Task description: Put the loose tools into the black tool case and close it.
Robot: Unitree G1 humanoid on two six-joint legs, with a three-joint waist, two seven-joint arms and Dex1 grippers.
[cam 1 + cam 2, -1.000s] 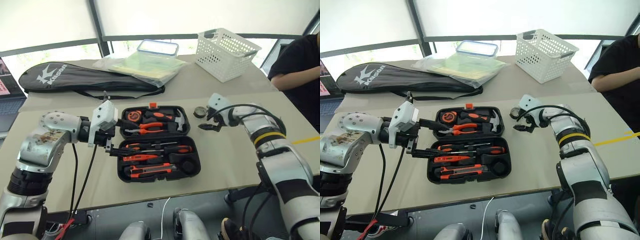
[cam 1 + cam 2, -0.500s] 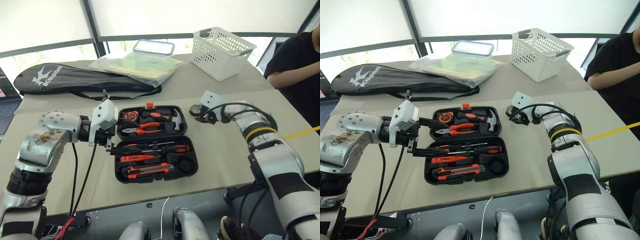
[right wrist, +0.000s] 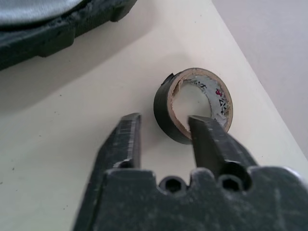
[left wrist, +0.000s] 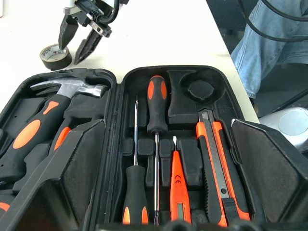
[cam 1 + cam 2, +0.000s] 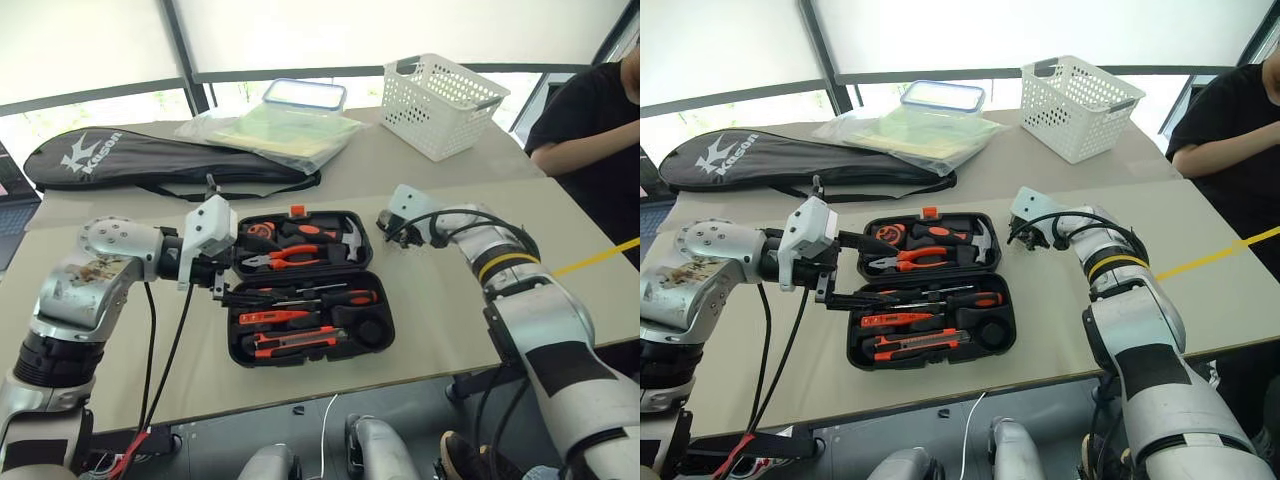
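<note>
The right gripper [image 3: 161,142] straddles the wall of the small black tape roll [image 3: 192,105] on the beige table [image 3: 72,96] beside the open black moulded tool case [image 5: 310,285] — one finger [image 3: 207,139] inside the core, jaws narrowly parted. The left gripper [image 5: 228,285] — fully spread, empty — sits at the case's edge.

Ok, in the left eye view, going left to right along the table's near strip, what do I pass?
Left hand → open black tool case → small black tape roll → right hand.

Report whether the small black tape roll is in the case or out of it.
Out. The small black tape roll lies flat on the table beside the open black moulded tool case, whose round slot is empty.
</note>
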